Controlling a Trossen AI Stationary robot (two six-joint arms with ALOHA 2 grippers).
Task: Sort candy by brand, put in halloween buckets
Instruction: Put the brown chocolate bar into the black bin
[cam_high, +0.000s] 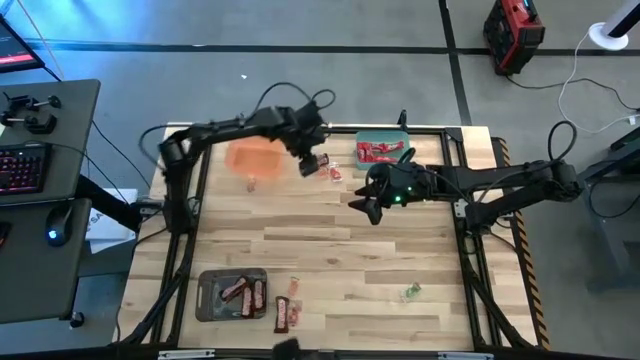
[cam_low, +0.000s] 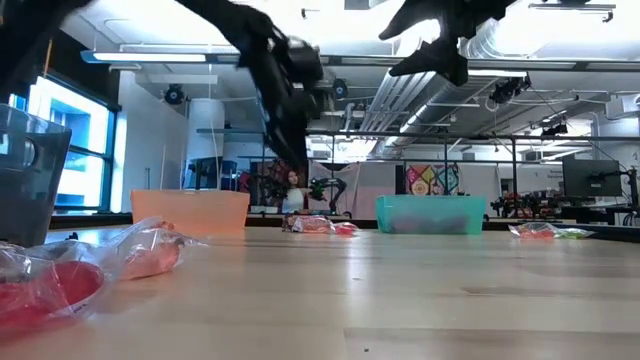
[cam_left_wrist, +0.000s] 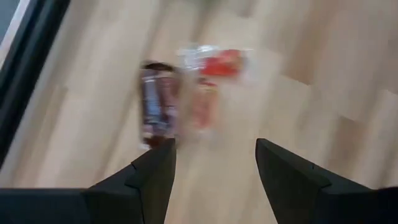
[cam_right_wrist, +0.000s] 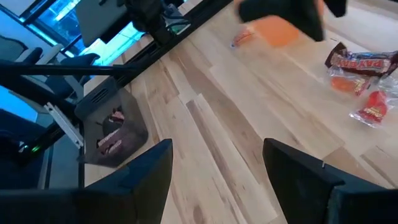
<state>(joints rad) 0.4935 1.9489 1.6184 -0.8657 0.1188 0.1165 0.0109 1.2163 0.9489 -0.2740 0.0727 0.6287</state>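
Three tubs sit on the desk (cam_high: 330, 240): the green tub (cam_high: 381, 150) with red candy inside, the orange tub (cam_high: 254, 156) well to one side of it, the grey tub (cam_high: 231, 294) far across the desk, holding brown bars. The left tool (cam_high: 316, 160), open and empty, hangs between the orange and green tubs over a brown bar (cam_left_wrist: 157, 111) and red sweets (cam_left_wrist: 224, 63). The right tool (cam_high: 368, 204), open, hovers just beside the green tub.

Left arm is reaching across the far side of the table, its left gripper (cam_high: 312, 158) pointing down with fingers (cam_left_wrist: 152, 177) standing apart, holding nothing. Right arm is extending in from the right edge, its right gripper (cam_high: 366, 206) hanging above the table's middle, fingers (cam_right_wrist: 146, 168) spread, empty
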